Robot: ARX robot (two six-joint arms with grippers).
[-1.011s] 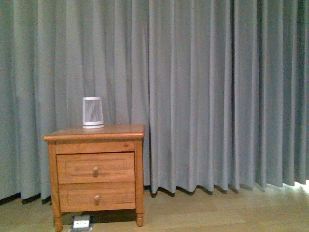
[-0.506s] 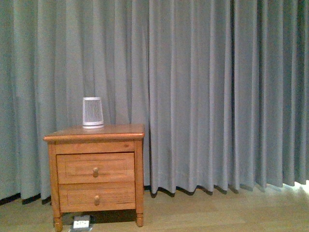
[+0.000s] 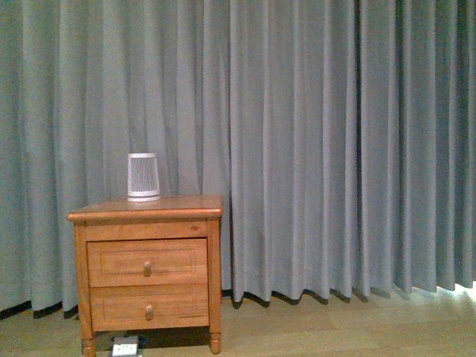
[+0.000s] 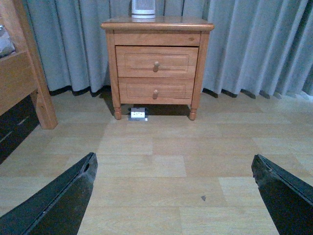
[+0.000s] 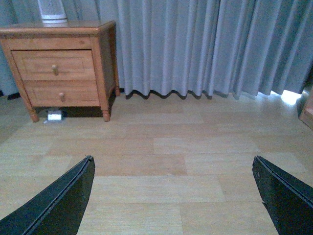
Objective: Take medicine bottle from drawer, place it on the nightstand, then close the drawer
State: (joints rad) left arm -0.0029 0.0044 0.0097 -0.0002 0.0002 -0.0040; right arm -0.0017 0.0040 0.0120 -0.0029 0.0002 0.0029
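Drawer inside: hidden behind the shut front of the drawer (image 4: 171, 58), well ahead of the left tool (image 4: 172, 159).
Ribbed cylinder (image 4: 143, 10): upper part cut off in both wrist views.
Fingers (image 5: 58, 205): on the left tool and the right tool (image 5: 171, 159) they run off the picture's edge.
White item (image 4: 138, 114) under the nightstand (image 3: 149, 208): a socket strip.
Wooden frame (image 4: 24, 78): mostly cut off.

Wood floor (image 4: 156, 161) before nightstand (image 3: 186, 202) seen open. Shut drawer (image 3: 146, 262) front unblocked. Top's rear-left taken by white ribbed cylinder (image 3: 143, 177); rest left bare. Curtain (image 3: 335, 149) hung close behind. Bed frame (image 4: 29, 63) set near nightstand; socket strip (image 4: 138, 114) lodged underneath.
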